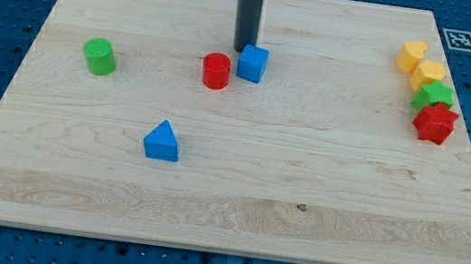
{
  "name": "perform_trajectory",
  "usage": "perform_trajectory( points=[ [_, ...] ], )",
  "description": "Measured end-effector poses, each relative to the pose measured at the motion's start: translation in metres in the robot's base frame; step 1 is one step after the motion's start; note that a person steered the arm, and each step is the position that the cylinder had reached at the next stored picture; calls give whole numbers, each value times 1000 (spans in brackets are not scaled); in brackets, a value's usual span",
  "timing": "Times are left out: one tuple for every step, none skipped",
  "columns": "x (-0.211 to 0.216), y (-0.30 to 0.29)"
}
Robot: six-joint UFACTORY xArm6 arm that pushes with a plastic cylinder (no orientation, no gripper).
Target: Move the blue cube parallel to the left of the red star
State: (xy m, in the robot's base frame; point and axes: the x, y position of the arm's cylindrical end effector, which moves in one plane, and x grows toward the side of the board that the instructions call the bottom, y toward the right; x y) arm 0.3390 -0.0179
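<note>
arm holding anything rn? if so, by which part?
Nothing is held; there is no hand, only a rod. My tip sits at the blue cube's upper-left edge, seemingly touching it, with the red cylinder just left.

The rod comes down from the view's top, and the tip (243, 47) rests on the wooden board (235, 205) just at the upper left edge of the blue cube (253, 63). A red cylinder (216, 70) stands just left of the cube. Farther left sits a green cylinder (99, 56), and a blue triangular block (161, 140) lies below. At the view's right, well apart, two yellow blocks (411, 56) (428, 74), a green block (435, 94) and the red star (434, 123) cluster together.
</note>
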Motion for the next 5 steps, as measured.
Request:
perform_trajectory(
  points=[
    [36, 2],
    [84, 22],
    [129, 58],
    [138, 85],
    [138, 19]
  ],
)
